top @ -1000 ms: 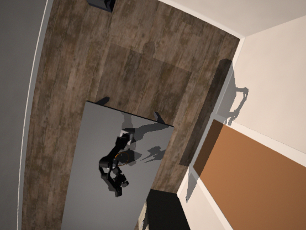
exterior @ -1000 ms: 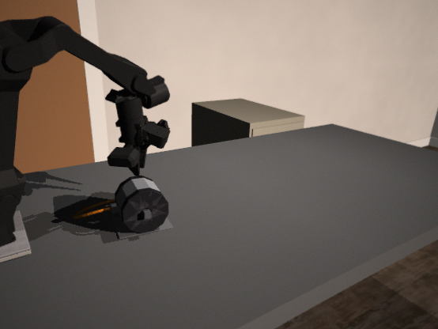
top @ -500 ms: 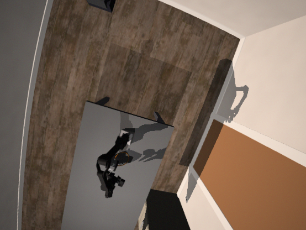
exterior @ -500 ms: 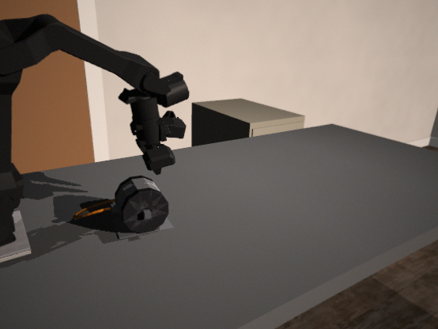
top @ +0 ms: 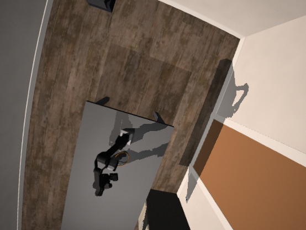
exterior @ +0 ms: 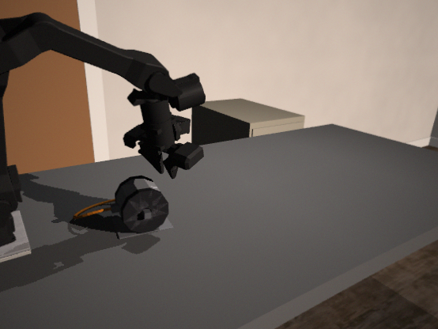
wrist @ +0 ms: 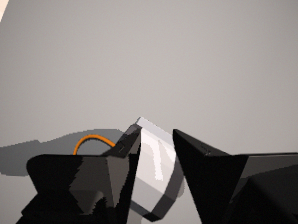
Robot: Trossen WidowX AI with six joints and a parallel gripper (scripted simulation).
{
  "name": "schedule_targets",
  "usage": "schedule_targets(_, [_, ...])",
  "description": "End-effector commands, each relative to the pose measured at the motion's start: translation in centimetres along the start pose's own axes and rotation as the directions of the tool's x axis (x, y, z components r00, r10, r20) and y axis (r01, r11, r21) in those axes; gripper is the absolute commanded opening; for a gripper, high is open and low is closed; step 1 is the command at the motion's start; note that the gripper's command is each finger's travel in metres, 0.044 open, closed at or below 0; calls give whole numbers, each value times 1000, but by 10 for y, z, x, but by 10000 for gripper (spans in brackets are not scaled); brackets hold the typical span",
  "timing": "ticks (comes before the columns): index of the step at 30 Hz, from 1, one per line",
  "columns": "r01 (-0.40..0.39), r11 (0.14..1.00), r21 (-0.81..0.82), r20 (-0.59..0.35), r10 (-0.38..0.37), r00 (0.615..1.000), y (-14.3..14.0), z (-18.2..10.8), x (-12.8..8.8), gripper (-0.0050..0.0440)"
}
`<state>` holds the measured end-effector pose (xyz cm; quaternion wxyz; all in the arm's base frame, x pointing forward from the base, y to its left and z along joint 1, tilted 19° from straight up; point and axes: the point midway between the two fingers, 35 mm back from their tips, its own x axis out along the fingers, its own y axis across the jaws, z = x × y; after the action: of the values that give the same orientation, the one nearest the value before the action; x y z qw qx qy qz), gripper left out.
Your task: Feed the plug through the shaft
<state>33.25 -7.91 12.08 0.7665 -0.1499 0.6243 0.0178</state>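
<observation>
The dark, drum-shaped motor [exterior: 142, 209] lies on its side on a small light plate on the grey table. The bore in its front face [exterior: 140, 216] is dark, and I cannot make out the plug there. The orange cable [exterior: 92, 207] curves out behind the motor to the left and also shows in the top view [top: 123, 158]. My gripper [exterior: 166, 169] hangs above the motor, a little to its right, with its fingers partly open and nothing between them. In the wrist view the fingers frame the motor [wrist: 152, 172] below, with the cable [wrist: 92, 140] to the left.
The arm's base stands on a light plate [exterior: 16, 237] at the far left of the table. A beige and black cabinet [exterior: 247, 119] stands behind the table. The table's front edge runs along the lower right.
</observation>
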Motion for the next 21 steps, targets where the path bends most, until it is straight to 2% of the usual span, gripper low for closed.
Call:
schedule_targets(1, [11,992,-122,12,-10,1000,-17,-7,-9,160])
schedule_targets(2, [11,992,-122,12,-10,1000,-17,-7,-9,160])
schedule_targets(3, [13,978,-206,10,-11,1000,-20,-9,-10,160])
schedule_targets(8, [20,919,-395,-1,-22,1000,-41,-24,-17,160])
schedule_targets(15, [10,776,-631,-24,-32,999,-62,-44,-23,160])
schedule_targets(17, [-13,727,-686,-46,-26,999,-65,-54,-22,160])
schedule_targets(19, [-13,727,-686,-46,-26,999,-65,-54,-22,160])
schedule_targets(21, [-83,654,-752,-110,0,994,-68,-76,-18,160])
